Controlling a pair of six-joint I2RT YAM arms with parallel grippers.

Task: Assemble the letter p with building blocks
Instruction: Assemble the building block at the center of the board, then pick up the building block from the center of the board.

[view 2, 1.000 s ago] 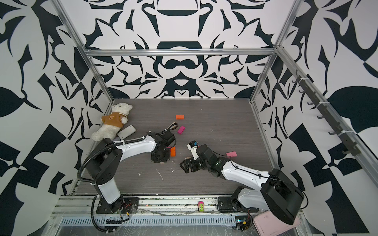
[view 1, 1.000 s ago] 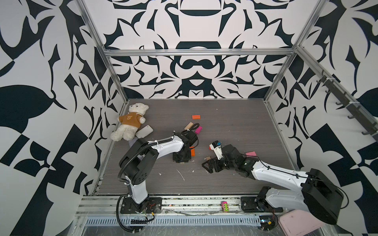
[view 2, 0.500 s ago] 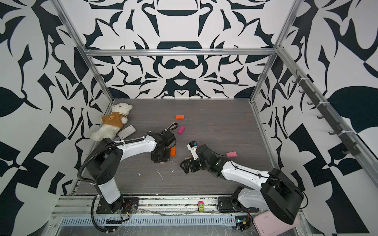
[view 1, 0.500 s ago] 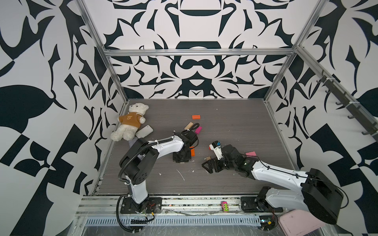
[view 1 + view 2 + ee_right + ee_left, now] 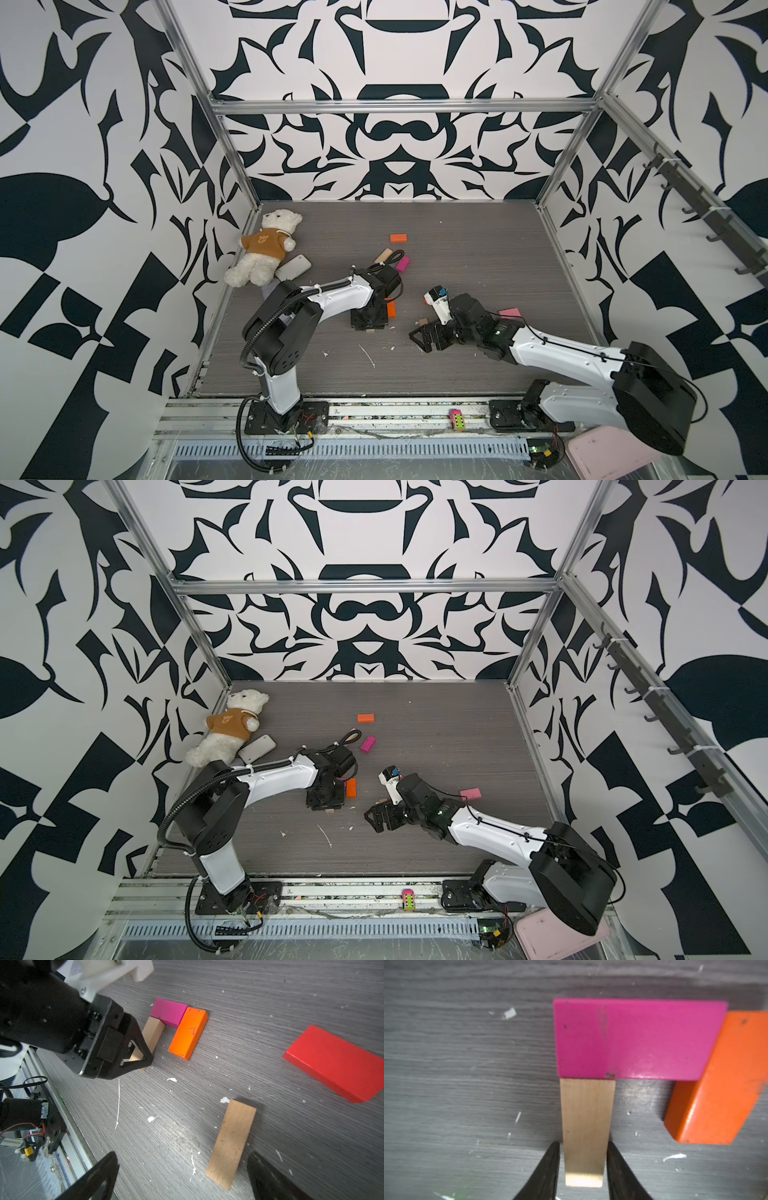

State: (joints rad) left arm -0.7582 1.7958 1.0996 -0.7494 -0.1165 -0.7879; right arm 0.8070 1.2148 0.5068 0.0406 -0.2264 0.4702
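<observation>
In the left wrist view a tan block (image 5: 583, 1126) stands on edge, its far end against a magenta block (image 5: 633, 1039). An orange block (image 5: 720, 1084) meets the magenta one's other end. My left gripper (image 5: 583, 1145) straddles the tan block, open, with a thin gap on each side. In both top views it points down over this group (image 5: 370, 328). My right gripper (image 5: 182, 1156) is open wide and low over the table. A flat tan block (image 5: 230, 1145) lies between its fingers, near one of them. A red block (image 5: 336, 1064) lies beyond.
Loose blocks lie farther back: orange (image 5: 398, 238), magenta (image 5: 402, 263), tan (image 5: 382, 255), and light pink (image 5: 509, 312) on the right. A teddy bear (image 5: 266, 249) and a phone (image 5: 293, 267) sit at the back left. Toy car (image 5: 455, 419) and pink tray (image 5: 611, 455) lie off the front edge.
The left gripper's jaws have parted a little from the tan block. Neither arm has visibly shifted.
</observation>
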